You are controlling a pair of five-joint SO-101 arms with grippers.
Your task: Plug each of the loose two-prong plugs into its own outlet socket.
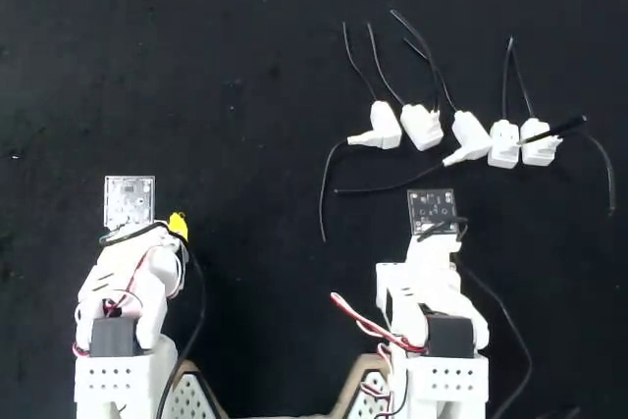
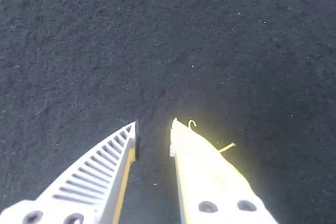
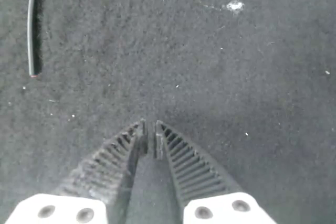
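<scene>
Several white plug and socket pieces lie in a row at the table's far right, among them one (image 1: 386, 128), another (image 1: 469, 134) and a third (image 1: 539, 141), each trailing a thin black cord. My left gripper (image 2: 154, 124) has one white and one yellow finger; it hangs part open over bare black cloth with a clear gap between the tips. In the high view it (image 1: 167, 228) sits at the near left, far from the plugs. My right gripper (image 3: 149, 124) is shut and empty, and in the high view it (image 1: 437, 228) stands just in front of the row.
The table is covered in black cloth (image 1: 226, 95). A loose black cord (image 3: 32, 24) lies just ahead of the right gripper, and in the high view cords (image 1: 329, 179) curl toward the middle. Both arm bases stand at the near edge.
</scene>
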